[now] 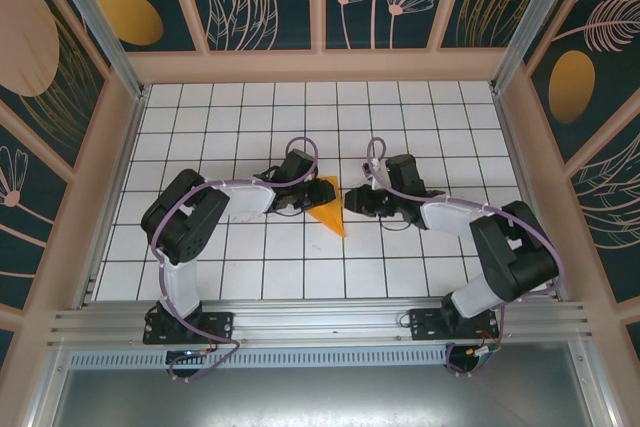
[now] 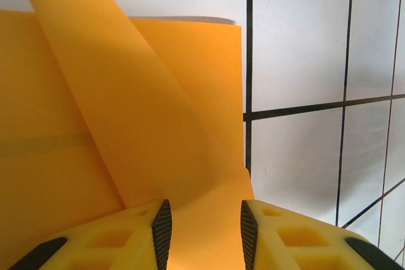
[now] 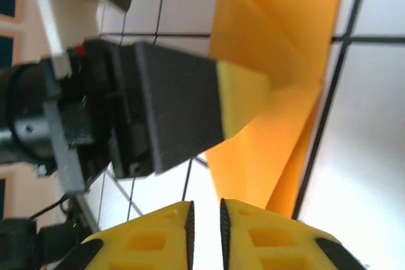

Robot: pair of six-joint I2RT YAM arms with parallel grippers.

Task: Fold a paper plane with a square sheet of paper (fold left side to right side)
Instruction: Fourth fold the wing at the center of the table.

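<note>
Plain bright orange paper [image 1: 326, 209] on a white table [image 1: 420, 117] with black gridlines.

We see the paper [image 1: 327, 209], bright orange and plain, folded into a narrow wedge near the middle of the table [image 1: 400, 277], its point toward the near edge and one long flap lifted off the layers beneath.

Top camera looks down over the table [image 1: 400, 107]; both wrist cameras closely face the orange paper [image 2: 126, 124].

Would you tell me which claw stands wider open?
The left claw, its fingers apart over the paper; the right claw's nearly touch.
</note>
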